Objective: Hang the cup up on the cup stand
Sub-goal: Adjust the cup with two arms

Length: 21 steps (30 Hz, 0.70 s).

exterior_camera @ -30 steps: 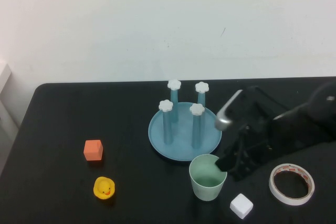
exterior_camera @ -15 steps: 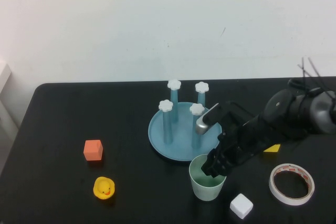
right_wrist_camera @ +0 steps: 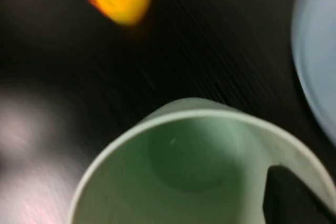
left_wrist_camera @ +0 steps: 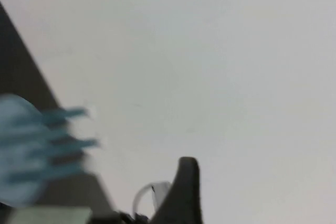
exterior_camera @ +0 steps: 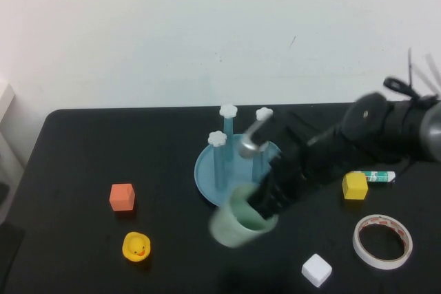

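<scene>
R gripper [exterior_camera: 265,204] grips cup [exterior_camera: 234,219] rim; cup tilted, mouth toward arm.

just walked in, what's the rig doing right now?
The right gripper has the mint-green cup by its rim, one finger inside it, holding it tilted just in front of the blue cup stand. None of the posts has a cup on it yet. The left gripper is off to the side, aimed toward the wall, touching nothing.
</scene>
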{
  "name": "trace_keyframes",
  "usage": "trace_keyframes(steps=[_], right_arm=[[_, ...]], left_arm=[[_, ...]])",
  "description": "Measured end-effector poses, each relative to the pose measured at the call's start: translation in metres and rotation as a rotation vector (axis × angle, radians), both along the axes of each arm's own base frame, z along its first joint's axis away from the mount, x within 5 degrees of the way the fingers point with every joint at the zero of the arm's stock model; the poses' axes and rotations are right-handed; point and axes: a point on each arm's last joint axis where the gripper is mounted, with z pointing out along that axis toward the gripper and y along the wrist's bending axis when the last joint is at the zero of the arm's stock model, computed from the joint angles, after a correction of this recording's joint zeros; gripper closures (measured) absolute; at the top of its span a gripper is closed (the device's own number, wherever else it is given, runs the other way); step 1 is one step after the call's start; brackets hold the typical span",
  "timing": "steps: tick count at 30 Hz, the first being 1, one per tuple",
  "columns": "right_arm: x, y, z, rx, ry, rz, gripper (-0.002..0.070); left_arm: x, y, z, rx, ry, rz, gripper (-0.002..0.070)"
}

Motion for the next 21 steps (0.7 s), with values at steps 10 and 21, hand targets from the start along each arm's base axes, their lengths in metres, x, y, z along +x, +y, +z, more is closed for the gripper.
trace_keyframes(steps=[10,21], right_arm=[[-0.065,0.067,0.141,0.465,-0.359,0.076,0.0655],[-0.107,0.103,0.161,0.633,-0.337,0.219,0.0656]], left_arm=[[-0.001,-0.004,0.004,-0.262,0.049,-0.054,-0.0015],[-0.003,-0.007,0.005,-0.361,0.088,-0.104,-0.0017]])
